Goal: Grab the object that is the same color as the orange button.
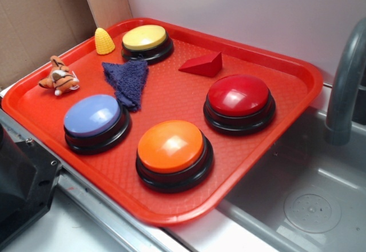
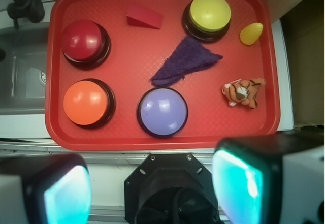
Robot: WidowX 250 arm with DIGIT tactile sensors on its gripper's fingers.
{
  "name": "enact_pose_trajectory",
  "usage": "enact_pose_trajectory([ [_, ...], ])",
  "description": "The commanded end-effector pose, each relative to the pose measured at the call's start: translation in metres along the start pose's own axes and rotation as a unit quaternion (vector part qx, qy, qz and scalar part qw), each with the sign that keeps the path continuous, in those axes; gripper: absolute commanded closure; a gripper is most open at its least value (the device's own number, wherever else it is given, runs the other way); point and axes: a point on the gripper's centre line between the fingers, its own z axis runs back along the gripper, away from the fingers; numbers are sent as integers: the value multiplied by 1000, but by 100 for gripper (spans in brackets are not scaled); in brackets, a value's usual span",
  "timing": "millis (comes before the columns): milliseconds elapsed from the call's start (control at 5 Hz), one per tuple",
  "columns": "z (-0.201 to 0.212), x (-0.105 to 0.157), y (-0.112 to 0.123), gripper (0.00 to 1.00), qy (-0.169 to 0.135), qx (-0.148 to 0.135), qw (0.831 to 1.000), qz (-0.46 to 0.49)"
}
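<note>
orange is the match i'm after. exterior view first: the orange button (image 1: 171, 146) sits at the near edge of the red tray (image 1: 289, 69), and the only other orange thing is the plush tiger (image 1: 59, 76), lying on its side at the tray's far left rim beside the purple cloth (image 1: 126, 79). my gripper is not visible in this view, only a dark corner of the rig at lower left. blue button (image 1: 92, 115), red button (image 1: 238, 95), yellow button (image 1: 144, 37), corn toy (image 1: 104, 40) and red wedge (image 1: 202, 64) are all off-colour, so i leave them.

wrist view: gripper (image 2: 152, 188) hangs clear of the tray with its two pads (image 2: 238, 183) spread wide and nothing between them. the tiger (image 2: 244, 92) is ahead of the fingers and off toward the right-hand pad, well apart from it, with bare tray all round. corn toy lies further ahead of it.

handling, as i judge it: soft, light, squashy, not fragile; it may slide on the textured plastic. i'd pinch across the body, not the tail or legs.

surface and room: tray rests on a counter edge beside a steel sink (image 1: 309, 200) with a grey tap (image 1: 343, 86); cardboard backs the tiger's side.
</note>
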Motion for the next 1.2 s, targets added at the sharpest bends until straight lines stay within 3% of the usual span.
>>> enact_pose_trajectory([
  [0, 0, 0, 0, 0, 0, 0, 1000, 0],
  [200, -5, 12, 36, 0, -18, 36, 992, 120],
  [400, -16, 12, 63, 0, -14, 45, 977, 207],
  [800, -60, 9, 111, 0, 11, 64, 926, 372],
  [1000, -86, 7, 124, 0, 17, 89, 892, 443],
])
